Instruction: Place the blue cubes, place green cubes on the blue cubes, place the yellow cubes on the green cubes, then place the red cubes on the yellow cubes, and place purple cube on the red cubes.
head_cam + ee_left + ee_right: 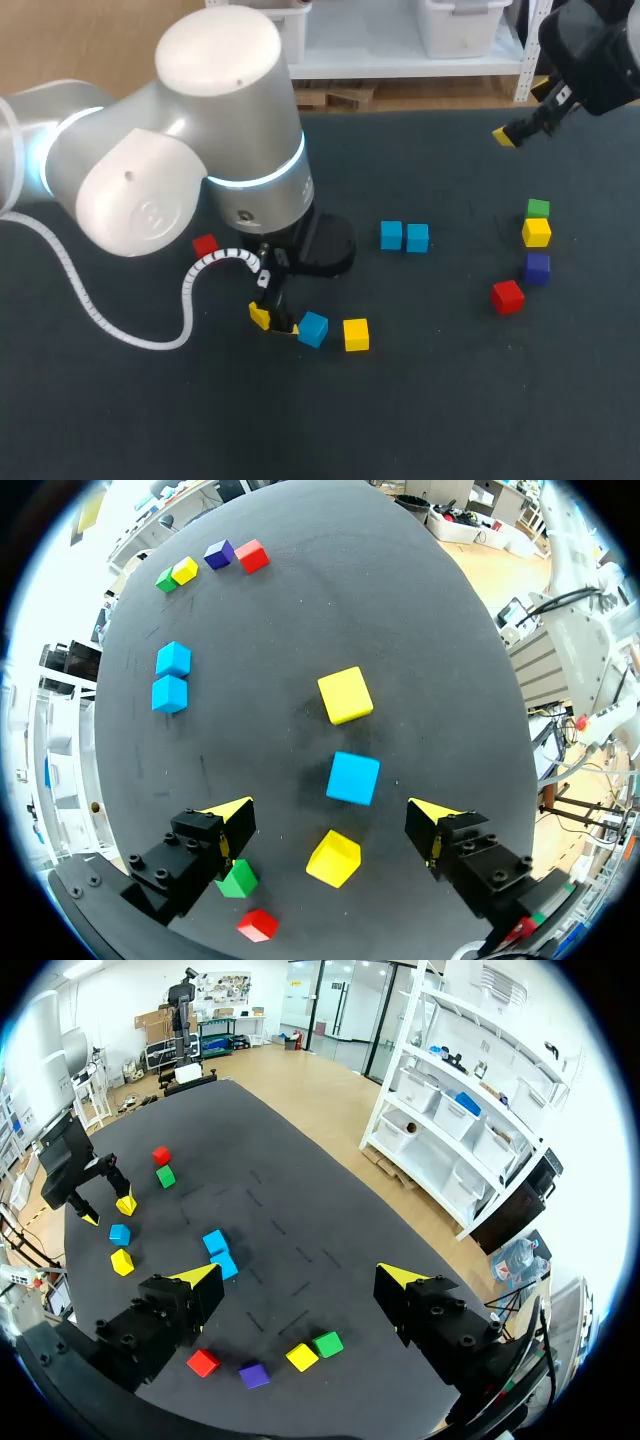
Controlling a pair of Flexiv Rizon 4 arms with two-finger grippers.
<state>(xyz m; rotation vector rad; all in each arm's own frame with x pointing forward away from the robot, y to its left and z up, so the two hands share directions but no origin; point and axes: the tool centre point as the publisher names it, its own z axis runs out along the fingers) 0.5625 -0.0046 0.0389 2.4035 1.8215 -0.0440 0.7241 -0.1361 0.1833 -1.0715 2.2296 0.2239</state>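
The left gripper [333, 815] hangs wide open over a yellow cube [333, 860] and a blue cube [353, 778], the right gripper [298, 1276] likewise wide.

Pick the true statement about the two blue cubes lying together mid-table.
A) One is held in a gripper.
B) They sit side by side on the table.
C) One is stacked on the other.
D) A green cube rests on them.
B: one blue cube sits right beside the other blue cube, both flat on the table, with nothing on top and neither held.
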